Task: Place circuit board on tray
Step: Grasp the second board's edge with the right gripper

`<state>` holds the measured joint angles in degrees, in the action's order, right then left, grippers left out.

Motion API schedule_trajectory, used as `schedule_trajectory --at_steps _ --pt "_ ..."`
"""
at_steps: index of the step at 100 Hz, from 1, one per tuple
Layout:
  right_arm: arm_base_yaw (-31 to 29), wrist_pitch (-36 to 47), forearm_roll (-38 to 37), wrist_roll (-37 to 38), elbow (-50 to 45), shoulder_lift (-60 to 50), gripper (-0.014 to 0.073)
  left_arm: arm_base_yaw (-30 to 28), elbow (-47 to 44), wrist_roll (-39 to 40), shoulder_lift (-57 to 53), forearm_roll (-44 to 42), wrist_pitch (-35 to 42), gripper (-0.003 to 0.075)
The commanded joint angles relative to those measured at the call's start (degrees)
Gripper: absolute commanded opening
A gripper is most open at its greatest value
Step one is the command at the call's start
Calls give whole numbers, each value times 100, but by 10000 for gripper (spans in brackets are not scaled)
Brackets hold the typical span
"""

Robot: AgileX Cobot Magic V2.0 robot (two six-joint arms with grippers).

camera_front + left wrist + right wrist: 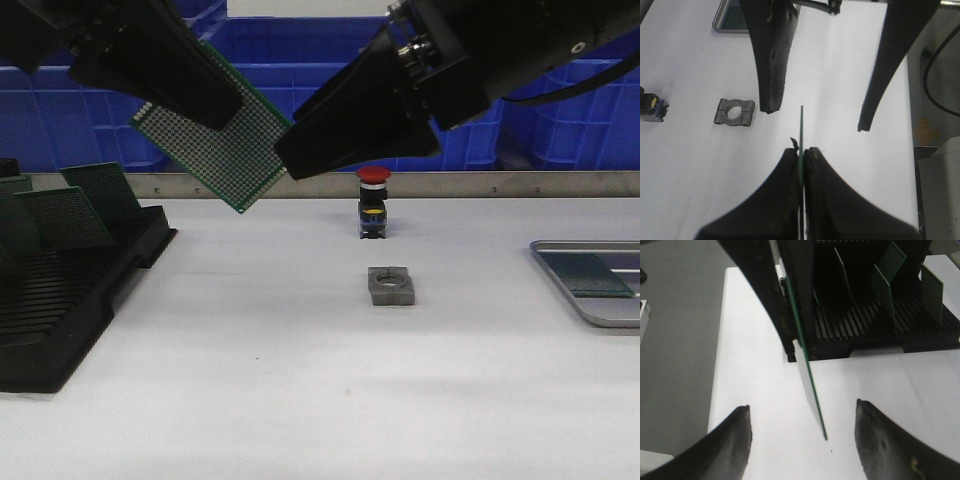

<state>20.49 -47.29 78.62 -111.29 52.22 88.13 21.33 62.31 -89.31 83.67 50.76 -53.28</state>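
The white counter (300,400) carries a black rack (70,300) at the left and the tray (600,310) at the far right, which already holds one green board. High above the middle, the left hand (801,152) is clenched on the board (215,140), tilted in the air, well apart from the tray. The right hand (802,427) is released, its fingers standing on both sides of the board's free edge. If the left lets go before the right closes, I think the board may fall near the small clamp (391,286) or red button (373,200).
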Motion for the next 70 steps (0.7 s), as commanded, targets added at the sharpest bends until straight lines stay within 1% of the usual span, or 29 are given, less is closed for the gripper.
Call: schedule_trajectory --at_steps 1,16,20,27,33,34,40,41,47,48,54,65,70 --pt "1 -128 589 -171 144 -108 466 62 141 19 -220 353 -12 -20" --pt "1 -122 777 -187 150 52 461 62 141 19 -220 353 -12 -20" --pt "1 -122 777 -187 150 91 449 62 141 19 -220 353 -12 -20" --pt "1 -143 777 -187 150 111 397 62 141 19 -220 353 -12 -20" --pt "1 -151 777 -187 150 111 309 62 141 19 -220 353 -12 -20" --pt "1 -152 782 -187 150 111 309 62 141 19 -220 353 -12 -20" --pt "1 -164 782 -187 150 111 206 62 141 19 -220 353 -12 -20" --pt "1 -164 782 -187 150 111 206 62 141 19 -220 353 -12 -20" --pt "1 -182 782 -187 150 111 105 62 141 19 -220 353 -12 -20" --pt "1 -182 782 -187 150 111 105 62 141 19 -220 353 -12 -20" --pt "1 -182 782 -187 150 111 18 62 141 19 -220 353 -12 -20" --pt "1 -182 782 -187 150 111 -76 62 141 19 -220 353 -12 -19" --pt "1 -182 782 -187 150 111 -66 62 141 19 -220 353 -12 -10"
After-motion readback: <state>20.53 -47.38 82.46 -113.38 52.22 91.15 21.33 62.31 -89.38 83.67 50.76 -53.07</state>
